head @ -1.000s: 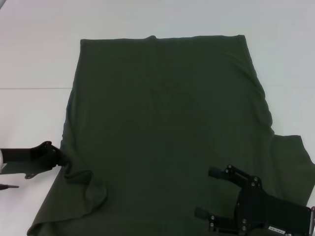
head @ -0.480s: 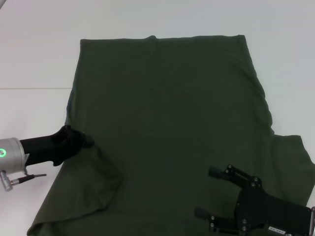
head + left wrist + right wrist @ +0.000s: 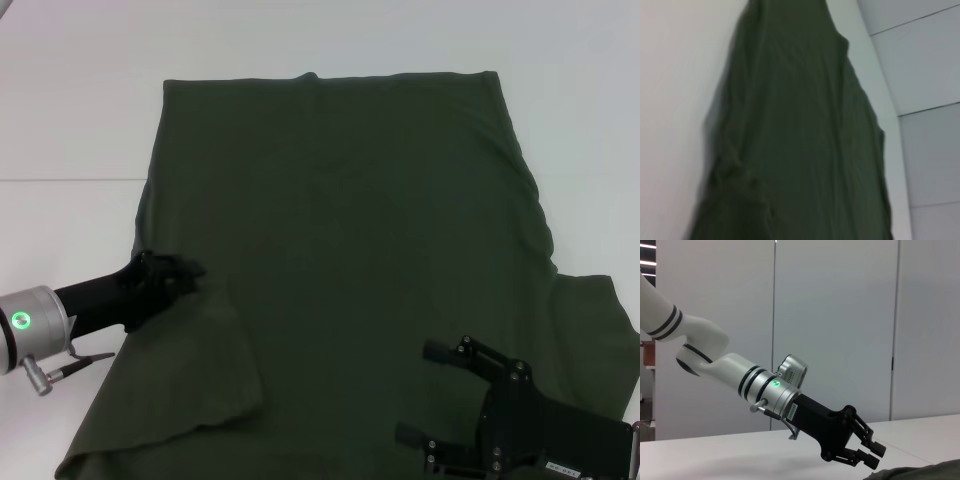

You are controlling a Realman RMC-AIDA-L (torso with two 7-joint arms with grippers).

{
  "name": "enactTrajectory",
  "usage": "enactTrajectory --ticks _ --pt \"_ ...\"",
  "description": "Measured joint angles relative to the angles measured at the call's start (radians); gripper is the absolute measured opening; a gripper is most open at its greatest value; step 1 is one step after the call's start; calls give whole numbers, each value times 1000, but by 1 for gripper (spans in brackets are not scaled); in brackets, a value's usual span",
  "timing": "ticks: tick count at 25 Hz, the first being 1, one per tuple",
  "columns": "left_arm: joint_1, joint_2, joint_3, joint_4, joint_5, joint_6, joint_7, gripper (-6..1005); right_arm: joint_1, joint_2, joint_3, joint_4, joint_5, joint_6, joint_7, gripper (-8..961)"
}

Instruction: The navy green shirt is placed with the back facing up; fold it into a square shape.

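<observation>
The navy green shirt (image 3: 350, 220) lies spread flat on the white table, hem at the far side; it also fills the left wrist view (image 3: 800, 125). My left gripper (image 3: 190, 272) is over the shirt's near left part, nearly shut and empty just above the sleeve edge, which is folded inward over the body. The folded flap (image 3: 200, 370) runs from the gripper toward the near edge. From the right wrist view, the left gripper (image 3: 869, 455) hangs just above the cloth (image 3: 925, 471). My right gripper (image 3: 415, 392) stands open and empty over the shirt's near right part.
White table (image 3: 70, 120) surrounds the shirt on the left, far side and right. The right sleeve (image 3: 600, 320) sticks out at the right edge. Plain grey wall panels (image 3: 840, 315) stand behind the table.
My left gripper has moved right and slightly farther away, pulling the left sleeve over the shirt's body into a wider flap. The right arm has not moved.
</observation>
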Motion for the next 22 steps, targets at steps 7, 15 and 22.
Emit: enactTrajectory --ticks 7,15,22 --pt "12 -1 3 -26 -36 84 118 256 3 0 0 0 1 2 0 924" --pt "101 12 1 129 -82 361 385 528 -4 -3 0 23 55 7 19 924" --pt "201 -21 19 319 -52 519 712 836 -6 -7 17 18 80 7 121 924"
